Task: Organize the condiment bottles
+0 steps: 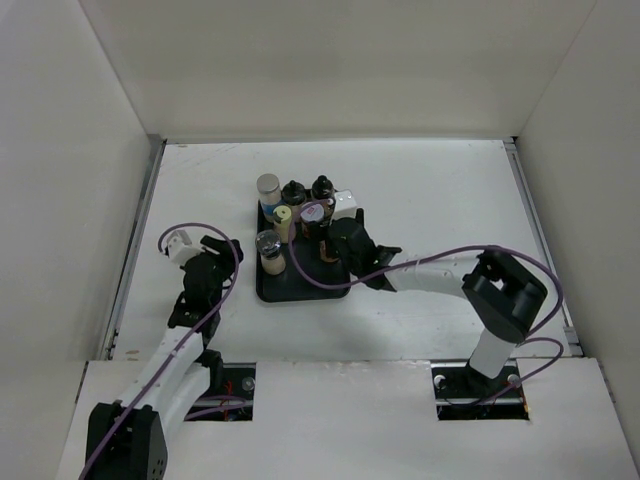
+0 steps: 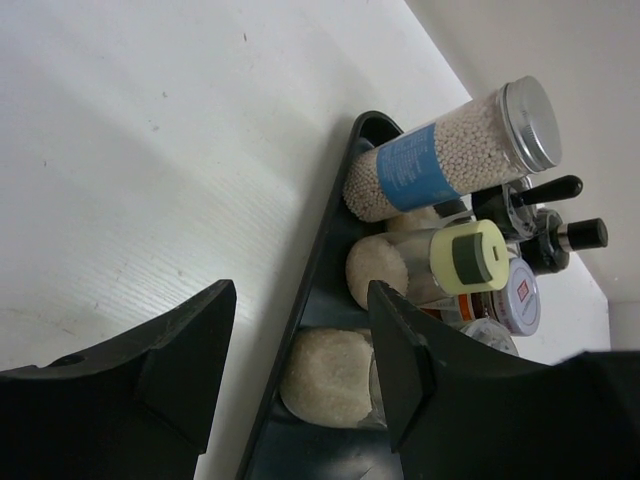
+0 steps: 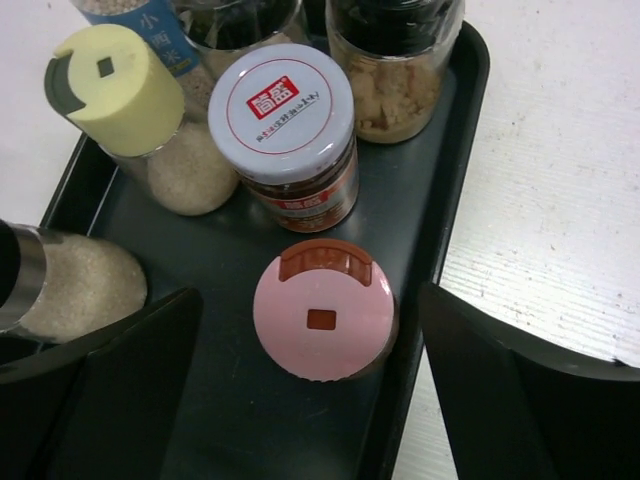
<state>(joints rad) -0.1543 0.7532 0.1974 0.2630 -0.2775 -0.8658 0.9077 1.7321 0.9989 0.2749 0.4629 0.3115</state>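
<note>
Your left gripper (image 2: pixel 300 340): jaws apart, empty, low over table just beside left edge of black tray (image 1: pixel 300 285). Condiment bottles (image 1: pixel 292 192) stood clustered upright on tray: blue-labelled jar (image 2: pixel 440 150) at far left corner, cream-capped jar (image 3: pixel 115 75) beside red-and-white-capped jar (image 3: pixel 282 110). Your right gripper (image 3: pixel 305 365): jaws wide, straddling pink-capped jar (image 3: pixel 320 320), gap on both sides

Black tray (image 3: pixel 240 260) on white desk (image 3: pixel 560 180); pink-capped jar (image 3: pixel 322 322) at six o'clock of the white-lidded jar (image 3: pixel 283 110), ringed red; yellow-capped jar (image 3: pixel 110 75) at ten o'clock; blue-labelled jar (image 2: pixel 415 170), silver lid.
</note>
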